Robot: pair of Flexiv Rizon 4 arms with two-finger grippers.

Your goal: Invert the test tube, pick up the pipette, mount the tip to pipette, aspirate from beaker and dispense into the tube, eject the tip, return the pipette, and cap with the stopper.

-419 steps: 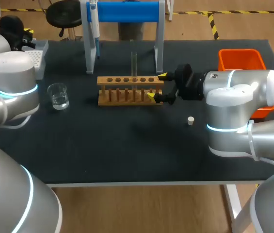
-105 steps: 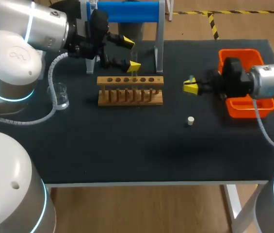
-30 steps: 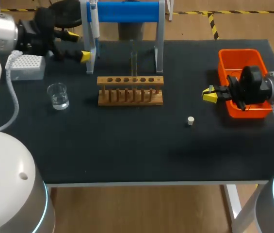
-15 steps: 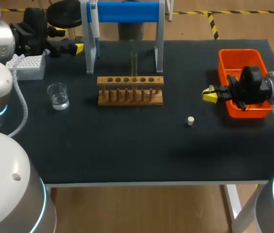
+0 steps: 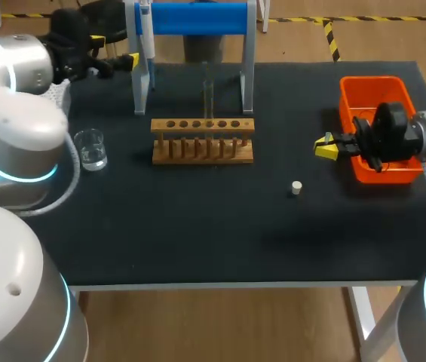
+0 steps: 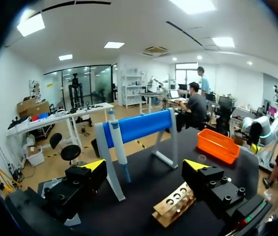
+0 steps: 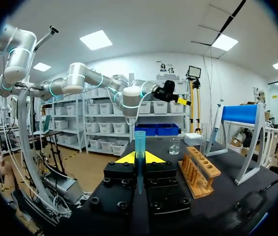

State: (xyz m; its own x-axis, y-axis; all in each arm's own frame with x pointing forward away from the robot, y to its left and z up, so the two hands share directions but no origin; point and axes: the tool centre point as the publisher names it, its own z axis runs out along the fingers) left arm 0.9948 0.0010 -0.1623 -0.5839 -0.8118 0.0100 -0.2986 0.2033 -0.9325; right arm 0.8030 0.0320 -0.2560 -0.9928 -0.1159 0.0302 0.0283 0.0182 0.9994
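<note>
Two grippers and seven table items, as I see them from the remote desk:

- Left gripper (image 5: 114, 51): released, yellow-tipped fingers spread wide with nothing touching them. It hangs over the far left corner of the black tabletop (image 5: 197, 234).
- White-and-blue pipette (image 5: 146, 34): hanging on the left post of the blue-barred stand (image 5: 197, 16). In my left wrist view it is ahead of the open fingers, apart from both.
- Right gripper (image 7: 139, 158): clenched on a translucent blue tapered tube (image 7: 139, 140), which sticks out past the yellow tips. It is held over the table just beside the orange plastic bin (image 5: 375, 89).
- Clear glass test tube (image 5: 208, 94): upright in the wooden six-hole rack (image 5: 203, 143), at the table's middle under the stand.
- Small glass beaker (image 5: 90, 148): holds clear liquid and sits left of the rack, apart from it.
- Small pale stopper (image 5: 296, 188): lies on the tabletop, nearer me than the rack's right end and well apart from the test tube.
- White tip box (image 7: 194, 139): sits beyond the beaker, largely hidden by my left arm from above.
</note>
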